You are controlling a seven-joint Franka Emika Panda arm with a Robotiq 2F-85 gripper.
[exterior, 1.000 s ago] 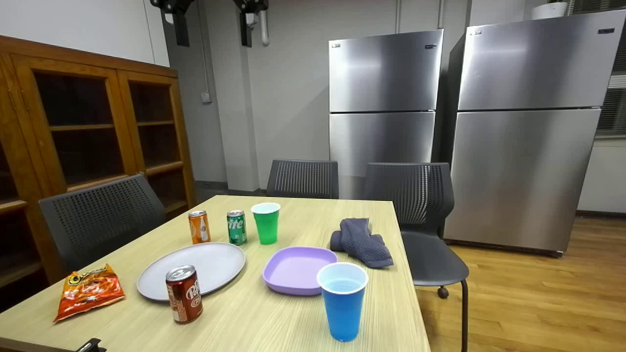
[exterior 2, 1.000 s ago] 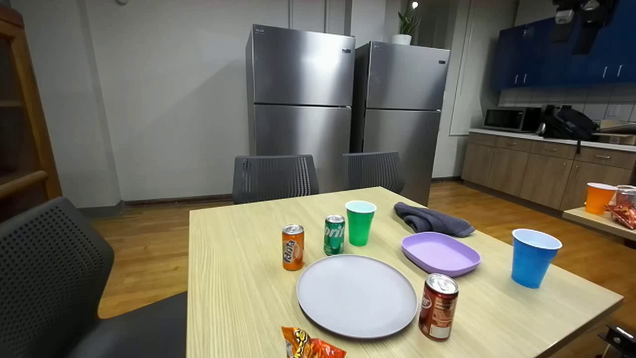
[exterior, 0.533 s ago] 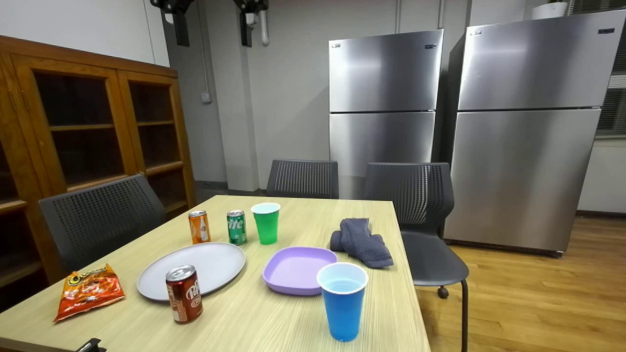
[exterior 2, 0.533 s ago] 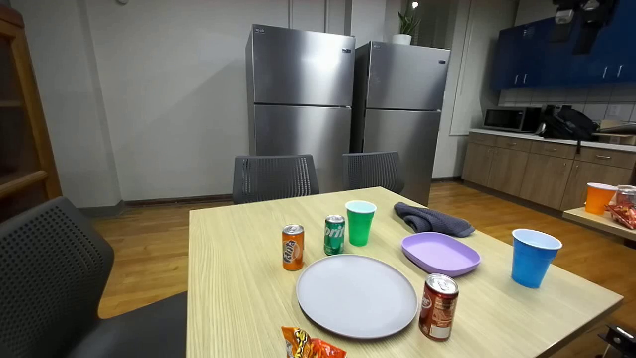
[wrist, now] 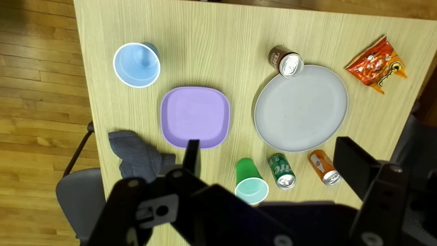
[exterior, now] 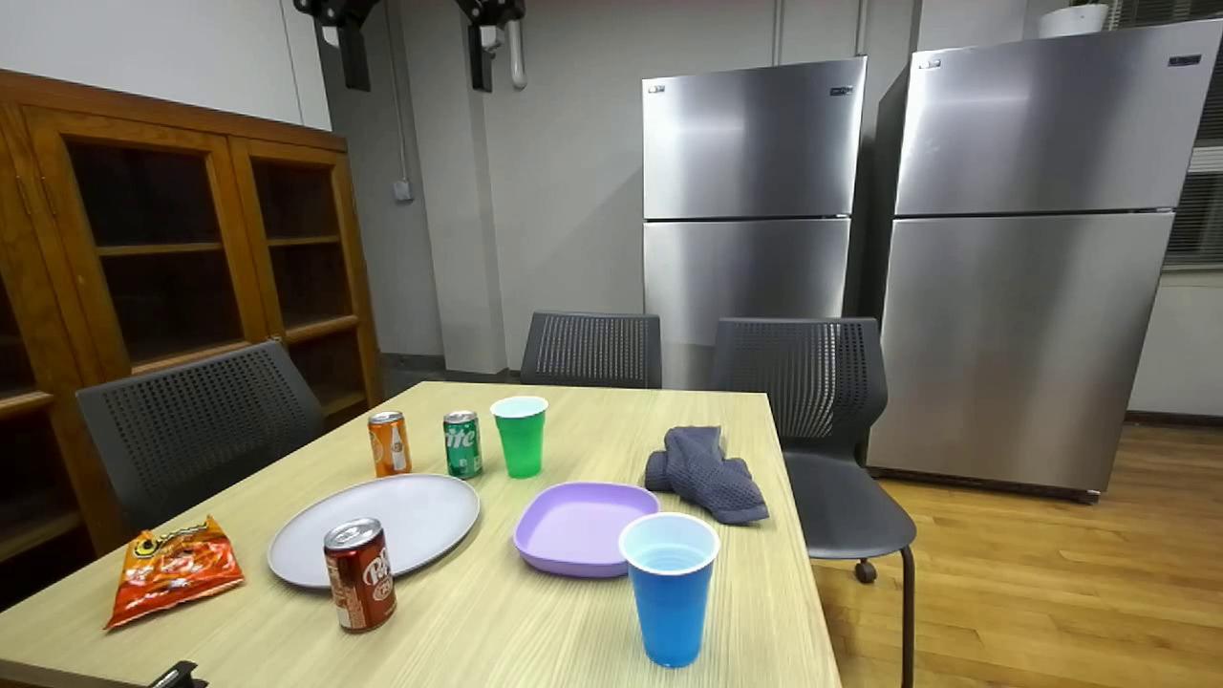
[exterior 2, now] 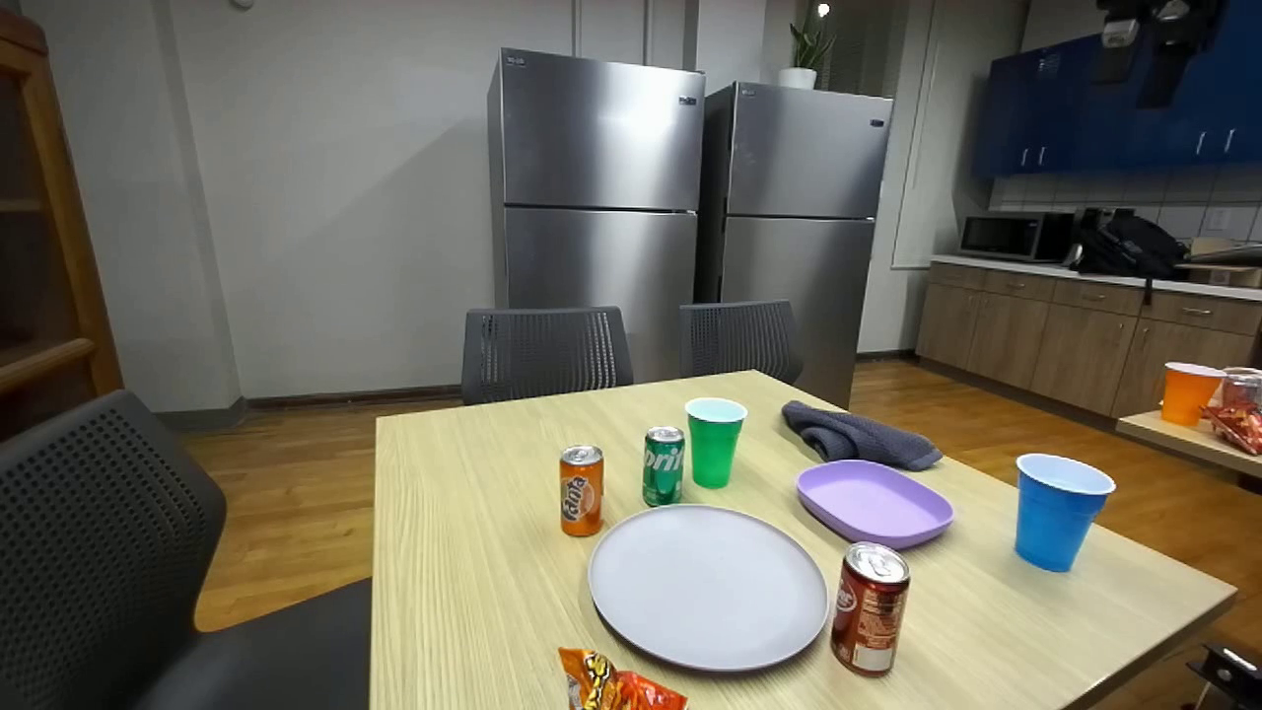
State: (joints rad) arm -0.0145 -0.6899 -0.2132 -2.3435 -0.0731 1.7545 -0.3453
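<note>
Standing upright on the pale wood-grain table (exterior 2: 473, 592), near the round grey plate (exterior 2: 710, 587), the green plastic cup (exterior 2: 715, 449), green metal can (exterior 2: 663, 471) and orange metal can (exterior 2: 582, 493) seem spaced so none crowds the next. Well above them, the black two-finger gripper (exterior: 418, 88) hangs with its fingers (exterior: 354, 62) spread wide, holding nothing and touching nothing.

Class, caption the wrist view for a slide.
Open claw above a table: purple plate, gray plate, blue cup, green cup, maroon can, green can, orange can, snack bag, cloth.
</note>
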